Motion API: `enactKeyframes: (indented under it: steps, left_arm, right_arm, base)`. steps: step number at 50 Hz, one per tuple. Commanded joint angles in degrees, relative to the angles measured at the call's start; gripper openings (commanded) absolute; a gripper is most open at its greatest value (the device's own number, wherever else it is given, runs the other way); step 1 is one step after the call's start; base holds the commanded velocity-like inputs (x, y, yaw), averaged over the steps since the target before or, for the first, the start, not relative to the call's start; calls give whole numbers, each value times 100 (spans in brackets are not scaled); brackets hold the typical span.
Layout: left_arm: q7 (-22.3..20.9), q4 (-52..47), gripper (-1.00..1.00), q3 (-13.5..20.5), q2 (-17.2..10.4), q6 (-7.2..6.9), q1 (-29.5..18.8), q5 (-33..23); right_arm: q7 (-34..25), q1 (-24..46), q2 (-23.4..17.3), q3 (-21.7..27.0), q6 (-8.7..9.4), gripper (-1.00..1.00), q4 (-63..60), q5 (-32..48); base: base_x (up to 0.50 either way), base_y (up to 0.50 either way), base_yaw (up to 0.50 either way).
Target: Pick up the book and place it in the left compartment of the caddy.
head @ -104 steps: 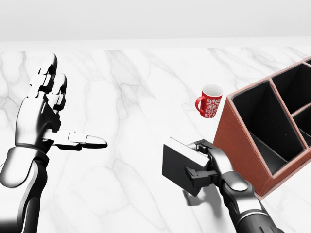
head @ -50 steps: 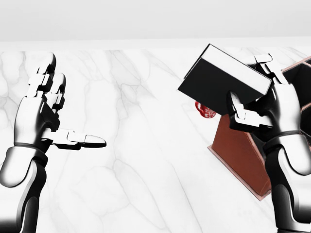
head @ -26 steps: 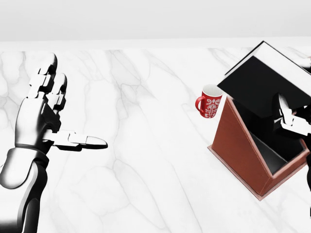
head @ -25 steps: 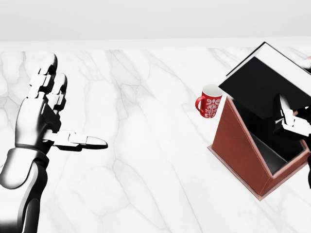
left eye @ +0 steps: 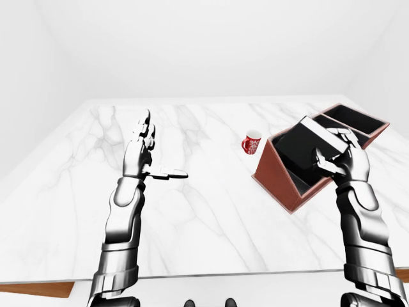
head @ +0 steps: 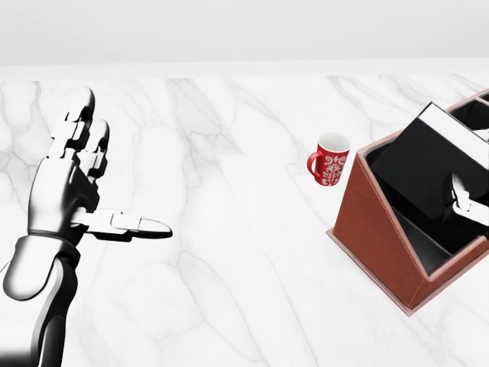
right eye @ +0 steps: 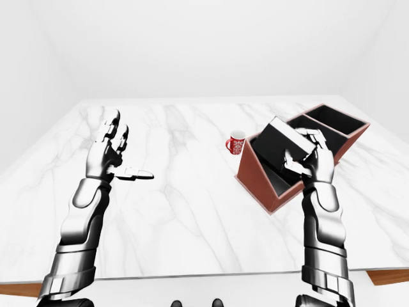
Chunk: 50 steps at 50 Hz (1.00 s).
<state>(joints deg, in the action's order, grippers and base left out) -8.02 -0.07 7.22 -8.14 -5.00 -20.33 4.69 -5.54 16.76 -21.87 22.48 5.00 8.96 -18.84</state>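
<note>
- Right hand (left eye: 345, 163) in left-eye view: fingers wrapped round the black book (left eye: 310, 146), grasping it at its 4 o'clock corner. Book tilted, lower part sunk into the left compartment of the brown caddy (left eye: 273, 174), upper edge sticking out above the rim. Red mug (left eye: 251, 143) on the marble table (left eye: 211, 217), just beside the caddy at its 10 o'clock, not touching. Left hand (left eye: 142, 153) raised over the table, well apart at 9 o'clock of the mug, fingers spread, thumb out sideways, holding nothing.
- Head view: only one finger of the right hand shows at the right edge, lying on the book cover. Book leans across the caddy's left compartment, white page edge facing 1 o'clock. Left hand fills the left side, released.
- Right-eye view: same layout; caddy's other compartments at 2 o'clock of the book look dark, contents cannot tell.
</note>
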Motion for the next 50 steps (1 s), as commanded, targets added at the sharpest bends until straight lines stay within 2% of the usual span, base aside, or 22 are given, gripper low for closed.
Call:
enactKeyframes:
  steps: [1,8,17,19,22,28,38,50]
  left_arm:
    - [-1,-3,100,-13,13,0,12,-13]
    - [-5,6,100,-9,13,0,11,-13]
    - [-13,61,100,-8,2,0,-29,-17]
    - [-12,67,100,-8,-1,0,-35,-18]
    - [-14,93,100,-11,-4,0,-53,-21]
    - [-17,79,100,-16,1,0,-44,-27]
    - [-32,172,100,-10,-4,0,-52,-28]
    - [-38,238,100,-10,-8,0,-50,-22]
  right_arm:
    - [140,132,-159,48,0,-100,703,179]
    - [161,151,-277,101,-15,-100,1033,131]
    - [157,178,-480,210,-350,-100,1573,29]
    - [160,194,-504,206,-377,-100,1626,9]
    - [167,308,-584,205,-527,-100,1950,-10]
    - [268,599,-709,52,-755,-100,2427,47]
    - [411,1209,-827,-220,-997,-100,3134,161]
    - [573,1893,-759,-602,-1000,-100,3984,729]
  base:
    - [0,0,0]
    - [0,0,0]
    - [0,0,0]
    - [0,0,0]
    - [0,0,0]
    - [0,0,0]
    - [0,0,0]
    - [0,0,0]
